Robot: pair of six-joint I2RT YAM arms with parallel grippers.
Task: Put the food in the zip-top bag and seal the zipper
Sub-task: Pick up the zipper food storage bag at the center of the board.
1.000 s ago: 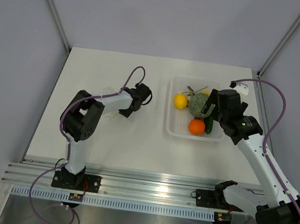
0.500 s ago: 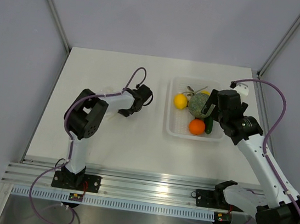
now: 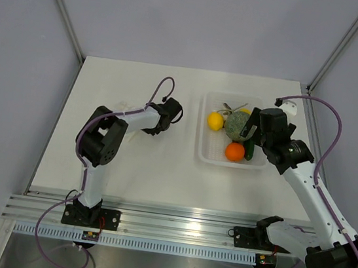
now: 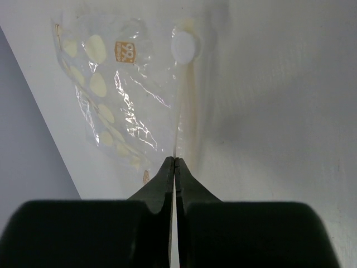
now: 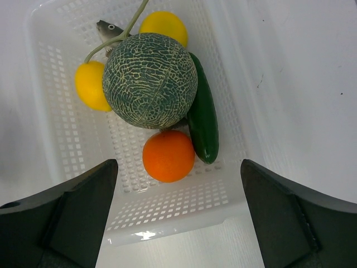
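Between the tips of our left claw [image 4: 174, 166], which were pressed together, we appeared to nip the near end of the zipper [image 4: 182, 111], though we could not tell how much of the strip was caught. It ran straight ahead of the tips to a white round tab [image 4: 184, 46], and the zip-top bag [image 4: 114, 106] lay crinkled ahead and to the left on the table [image 4: 279, 111]. We judged that this pinch had to be firm, since the film looked limp and slippery. Under our right claw [image 5: 178, 167], spread wide and holding nothing, sat the orange [image 5: 168, 155] in a perforated basket [image 5: 50, 111]. Just beyond it was the netted melon [image 5: 149, 80], with a dark cucumber [image 5: 203, 128] against its right side. Farther ahead and to the left, tucked against the melon, was the food [image 5: 90, 85], a yellow lemon. To pick it well, we judged, the claw should shift ahead and left until the lemon lay midway between the fingers. It should then lower one finger by the basket wall and the other between lemon and melon, and close gently. It would have to mind the green stem [image 5: 120, 36] arching over the lemon and the second yellow fruit [image 5: 163, 27] at the far wall.
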